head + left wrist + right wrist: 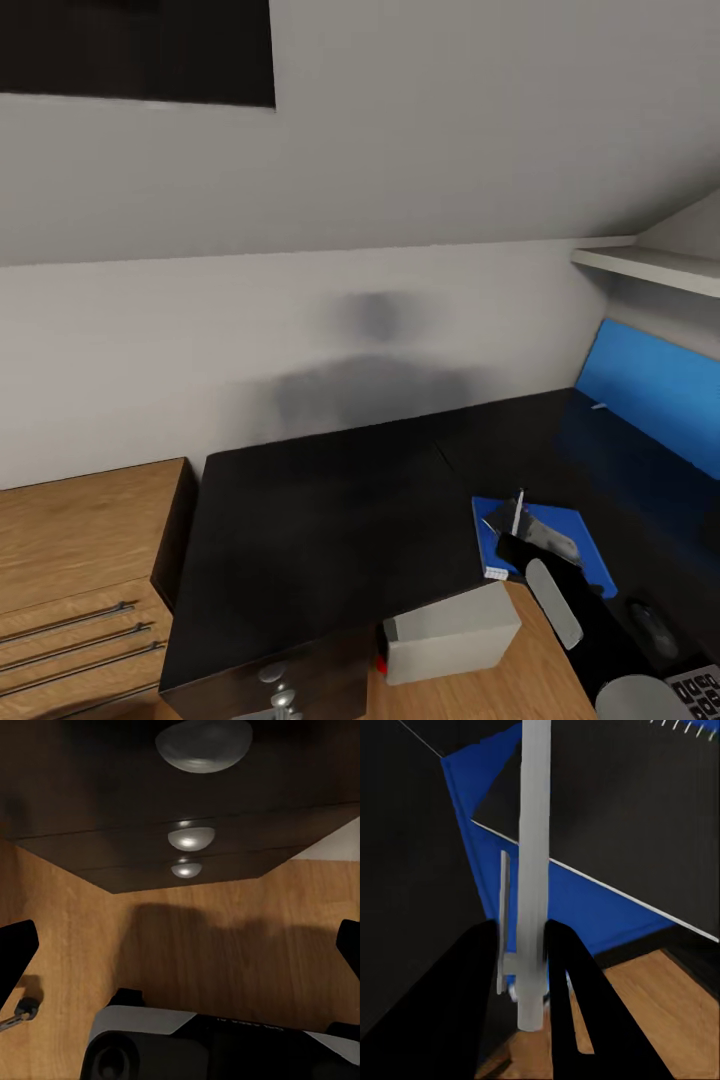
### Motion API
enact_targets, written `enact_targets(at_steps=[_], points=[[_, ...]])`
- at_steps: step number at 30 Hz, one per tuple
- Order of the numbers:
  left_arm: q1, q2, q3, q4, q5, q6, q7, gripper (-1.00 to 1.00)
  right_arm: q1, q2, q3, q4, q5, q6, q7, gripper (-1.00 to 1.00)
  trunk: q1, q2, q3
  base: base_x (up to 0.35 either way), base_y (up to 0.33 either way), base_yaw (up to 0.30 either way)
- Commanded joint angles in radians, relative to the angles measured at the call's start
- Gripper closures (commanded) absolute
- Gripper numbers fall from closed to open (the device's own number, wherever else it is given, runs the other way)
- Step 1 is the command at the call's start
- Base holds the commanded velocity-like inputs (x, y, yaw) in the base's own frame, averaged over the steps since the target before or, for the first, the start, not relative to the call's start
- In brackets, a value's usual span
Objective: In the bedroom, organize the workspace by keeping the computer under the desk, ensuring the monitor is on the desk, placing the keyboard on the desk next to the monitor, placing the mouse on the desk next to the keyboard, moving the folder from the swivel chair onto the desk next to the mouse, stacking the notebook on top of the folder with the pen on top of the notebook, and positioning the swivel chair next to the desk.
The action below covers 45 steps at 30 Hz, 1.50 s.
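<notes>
The blue folder (pixel 590 560) lies near the front right edge of the black desk (pixel 330 520), with the grey notebook (pixel 555 535) on top of it. My right gripper (pixel 518 542) is shut on the slim grey pen (pixel 517 510), held upright over the notebook's near corner. The right wrist view has the pen (pixel 532 870) clamped between the black fingers (pixel 484 997), above the folder (pixel 585 904) and notebook (pixel 607 802). The light grey computer (pixel 450 632) stands under the desk. The mouse (pixel 655 628) and keyboard (pixel 700 690) lie at far right. My left gripper (pixel 180 945) hangs open over the floor.
The dark drawer unit (pixel 290 680) with round silver knobs (pixel 191 838) sits under the desk's front left. A low oak cabinet (pixel 80 560) adjoins the desk on the left. A blue wall panel (pixel 660 390) and a white shelf (pixel 650 265) are at right.
</notes>
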<state>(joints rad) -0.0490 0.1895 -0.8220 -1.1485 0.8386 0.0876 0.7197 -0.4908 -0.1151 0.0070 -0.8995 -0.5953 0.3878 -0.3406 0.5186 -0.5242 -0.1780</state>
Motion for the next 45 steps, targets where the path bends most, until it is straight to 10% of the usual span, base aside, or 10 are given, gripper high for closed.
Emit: enact_targets(at_steps=[1,13,45], points=[[-0.002,0.001,-0.003,-0.002,0.002,0.005,0.007,-1.0,-0.001,-0.003,0.0,0.016,-0.009,0.0,-0.006,1.0,0.0,-0.002,-0.002,0.0,0.0,-0.002],[-0.002,-0.003,-0.012,-0.002,0.002,0.006,0.002,-1.0,-0.018,-0.049,-0.004,0.115,-0.005,-0.019,0.016,1.0,0.0,-0.002,-0.002,0.0,0.0,0.0],[-0.001,-0.003,-0.014,0.0,0.003,0.007,0.001,-1.0,-0.018,-0.052,-0.002,0.116,-0.009,-0.019,0.019,1.0,0.0,-0.002,-0.002,0.026,-0.014,0.0]])
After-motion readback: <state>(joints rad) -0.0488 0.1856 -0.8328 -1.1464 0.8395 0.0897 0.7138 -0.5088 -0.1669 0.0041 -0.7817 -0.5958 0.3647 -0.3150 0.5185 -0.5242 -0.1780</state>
